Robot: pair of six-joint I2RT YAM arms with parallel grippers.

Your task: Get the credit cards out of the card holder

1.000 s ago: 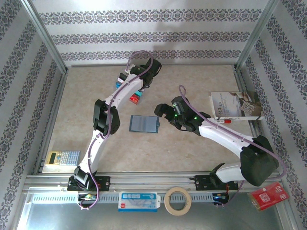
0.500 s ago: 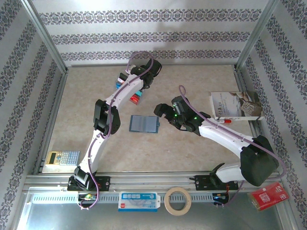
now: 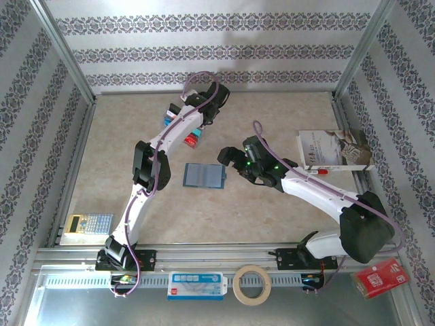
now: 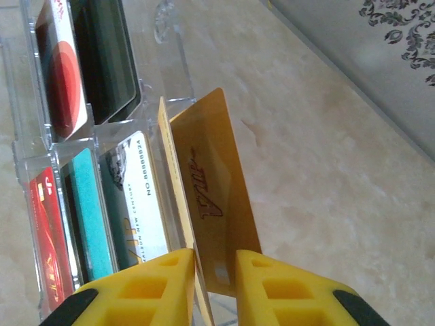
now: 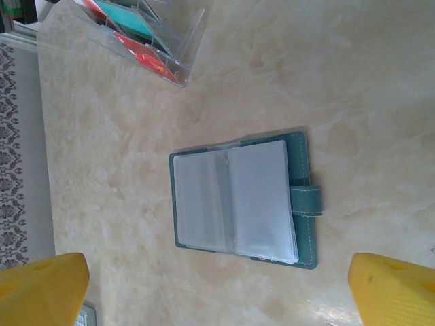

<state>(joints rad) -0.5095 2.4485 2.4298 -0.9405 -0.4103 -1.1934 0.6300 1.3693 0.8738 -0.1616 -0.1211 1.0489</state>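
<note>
One card holder (image 5: pixel 238 204) lies on the bench (image 3: pixel 272 217). At one clear rack (image 4: pixel 173 61) there are at least six cards: one red-and-white card (image 4: pixel 61 75), one dark card (image 4: pixel 109 61), one red card (image 4: pixel 44 244), one teal card (image 4: pixel 88 224), one white card (image 4: pixel 139 204) and one gold card (image 4: pixel 217 190). A thin gold edge beside that last could be a seventh; I cannot tell. There is one calculator (image 3: pixel 90 223), one booklet (image 3: pixel 333 149), one tape roll (image 3: pixel 238 285), one red packet (image 3: pixel 382 278) and one white labelled box (image 3: pixel 197 284). Two arms: left arm (image 3: pixel 160 146), right arm (image 3: pixel 319 190). Two pincers: left pincer (image 4: pixel 214 261), right pincer (image 5: pixel 221 282).
</note>
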